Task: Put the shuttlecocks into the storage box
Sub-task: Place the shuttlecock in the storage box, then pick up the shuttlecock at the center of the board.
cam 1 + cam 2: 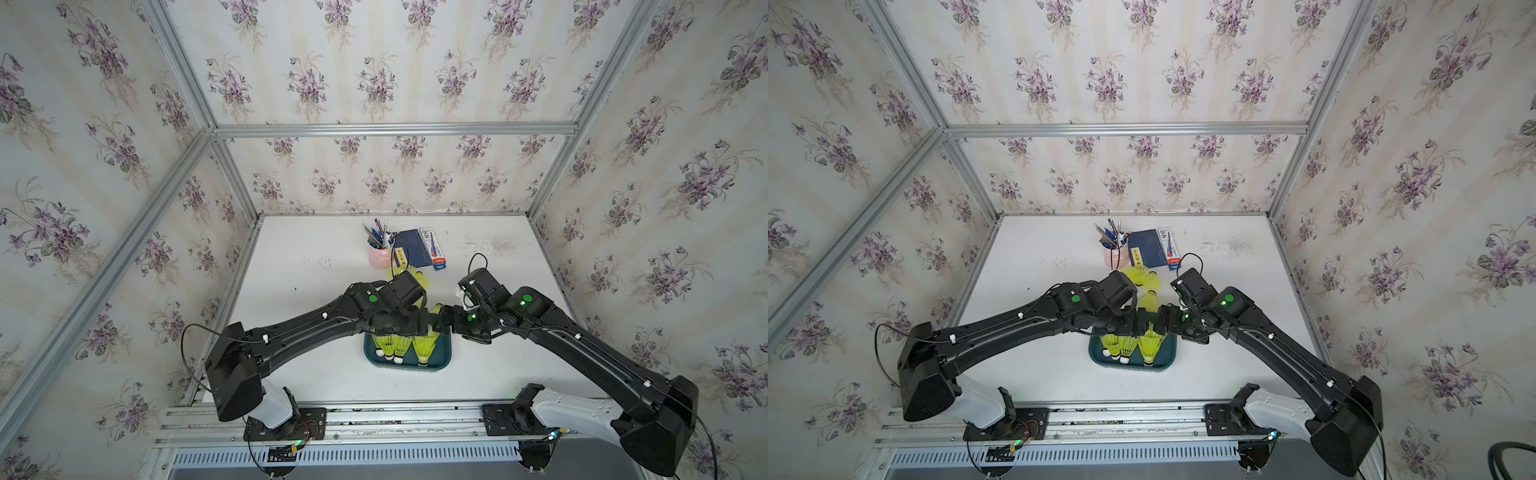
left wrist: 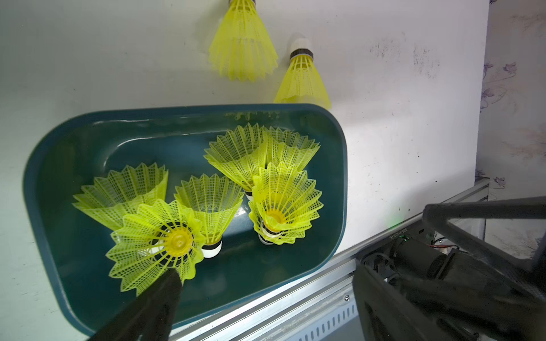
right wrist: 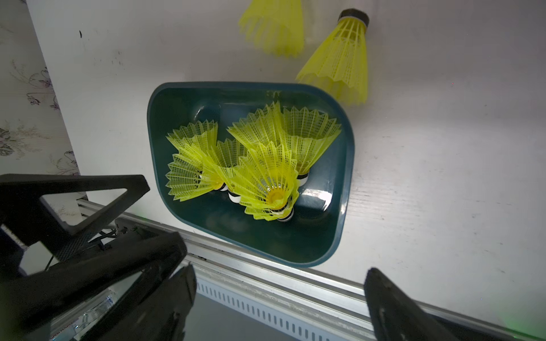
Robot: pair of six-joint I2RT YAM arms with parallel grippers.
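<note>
The dark teal storage box (image 1: 441, 365) (image 1: 1168, 362) sits at the table's near middle, and several yellow-green shuttlecocks (image 2: 283, 200) (image 3: 267, 180) stand in it, skirts up. Two loose shuttlecocks (image 2: 242, 44) (image 2: 302, 79) lie on the table just beyond the box. In a top view a third one (image 1: 1149, 301) shows there too. Both grippers hang close together over the box's far edge. My left gripper (image 2: 266, 298) (image 1: 409, 326) is open, and one fingertip (image 2: 165, 283) overlaps the skirt of a shuttlecock (image 2: 156, 242) in the box. My right gripper (image 3: 277, 298) (image 1: 455, 322) is open with nothing between its fingers.
A pink pen cup (image 1: 380, 255), a blue notebook (image 1: 413, 249) and a small card pack (image 1: 432, 249) stand at the back of the table. An aluminium rail (image 1: 395, 415) runs along the front edge, on the near side of the box. Papered walls close in both sides.
</note>
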